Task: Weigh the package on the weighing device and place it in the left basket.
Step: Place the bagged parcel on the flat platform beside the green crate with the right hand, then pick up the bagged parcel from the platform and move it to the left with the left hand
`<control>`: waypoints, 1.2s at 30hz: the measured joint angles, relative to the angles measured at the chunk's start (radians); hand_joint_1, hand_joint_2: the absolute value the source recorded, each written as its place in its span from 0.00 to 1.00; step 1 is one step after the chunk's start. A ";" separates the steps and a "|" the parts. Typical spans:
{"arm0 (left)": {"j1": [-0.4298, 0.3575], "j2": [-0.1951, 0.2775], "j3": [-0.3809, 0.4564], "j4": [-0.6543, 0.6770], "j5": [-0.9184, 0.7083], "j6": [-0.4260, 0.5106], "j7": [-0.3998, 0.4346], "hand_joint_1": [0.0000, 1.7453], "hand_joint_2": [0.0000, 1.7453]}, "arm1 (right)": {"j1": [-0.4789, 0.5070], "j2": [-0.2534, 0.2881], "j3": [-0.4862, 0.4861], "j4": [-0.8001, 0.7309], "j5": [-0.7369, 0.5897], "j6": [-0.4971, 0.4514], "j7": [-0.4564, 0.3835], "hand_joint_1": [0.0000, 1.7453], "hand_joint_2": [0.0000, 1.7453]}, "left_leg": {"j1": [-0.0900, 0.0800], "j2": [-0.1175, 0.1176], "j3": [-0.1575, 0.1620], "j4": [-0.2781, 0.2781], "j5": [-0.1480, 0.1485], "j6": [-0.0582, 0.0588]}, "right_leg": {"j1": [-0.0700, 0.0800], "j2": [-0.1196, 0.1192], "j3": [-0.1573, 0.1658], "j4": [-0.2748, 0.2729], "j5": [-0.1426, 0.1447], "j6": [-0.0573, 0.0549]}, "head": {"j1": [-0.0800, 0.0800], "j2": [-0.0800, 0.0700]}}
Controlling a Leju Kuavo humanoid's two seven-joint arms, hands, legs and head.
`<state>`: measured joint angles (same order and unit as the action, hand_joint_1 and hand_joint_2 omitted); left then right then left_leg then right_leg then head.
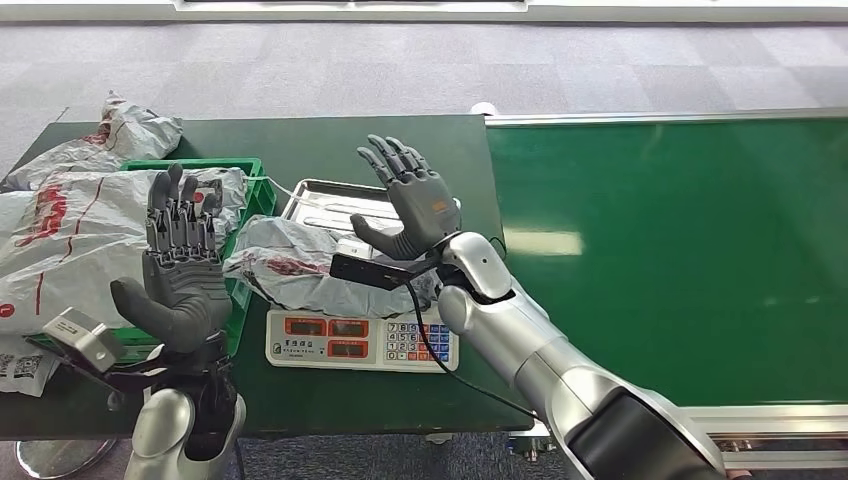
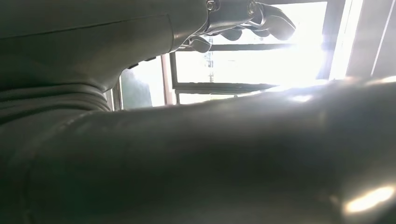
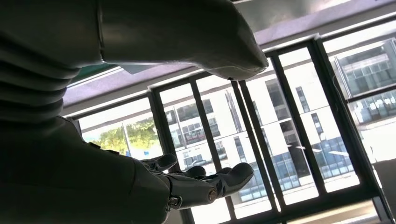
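both open hands, left hand [image 1: 182, 262] and right hand [image 1: 413, 199], flank the package [image 1: 300, 265] on the scale [image 1: 362, 340]

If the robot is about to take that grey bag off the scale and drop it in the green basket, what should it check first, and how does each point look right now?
1. Package lies on the scale's tray: ok.
2. Left hand free, fingers spread, holding nothing: ok.
3. Right hand free, open above the tray: ok.
4. Weight reading on the scale display: cannot tell, digits too small.
5. Room in the green basket: not ok, other grey bags already fill and overhang it.
6. Black cable at the right wrist hangs across the scale keypad: not ok, it might snag.
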<state>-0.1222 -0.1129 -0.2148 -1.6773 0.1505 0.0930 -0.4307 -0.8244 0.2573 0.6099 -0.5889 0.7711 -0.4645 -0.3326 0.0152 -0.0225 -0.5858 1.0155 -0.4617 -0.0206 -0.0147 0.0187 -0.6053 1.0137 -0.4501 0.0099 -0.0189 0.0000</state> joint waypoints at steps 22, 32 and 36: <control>-0.218 0.214 -0.127 0.092 -0.939 -0.138 0.248 0.00 1.00 | 0.557 -0.264 -0.109 -1.097 0.113 -0.109 0.048 0.00 1.00 | 0.000 0.001 0.000 0.000 0.000 -0.001 | 0.000 -0.001 -0.002 -0.001 0.001 -0.001 | 0.000 0.000; -0.531 0.438 -0.353 0.297 -0.832 -0.411 0.258 0.00 1.00 | 0.802 -0.425 -0.273 -1.249 0.087 -0.228 0.015 0.00 1.00 | 0.000 0.004 -0.001 0.000 0.001 -0.002 | 0.000 0.004 -0.004 -0.001 0.003 -0.002 | 0.000 0.000; -0.607 0.478 -0.482 0.380 -0.757 -0.436 0.267 0.00 1.00 | 0.875 -0.449 -0.346 -1.285 0.038 -0.235 -0.031 0.00 1.00 | 0.000 0.005 -0.002 0.000 0.001 -0.002 | 0.000 0.004 -0.005 -0.001 0.003 -0.002 | 0.000 0.000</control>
<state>-0.7295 0.3656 -0.6971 -1.2976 -0.6070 -0.3430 -0.1639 0.0508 -0.1918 0.2636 -1.8740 0.8090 -0.6992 -0.3635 0.0150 -0.0173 -0.5875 1.0155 -0.4611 -0.0222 -0.0149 0.0232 -0.6101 1.0131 -0.4468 0.0079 -0.0188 0.0000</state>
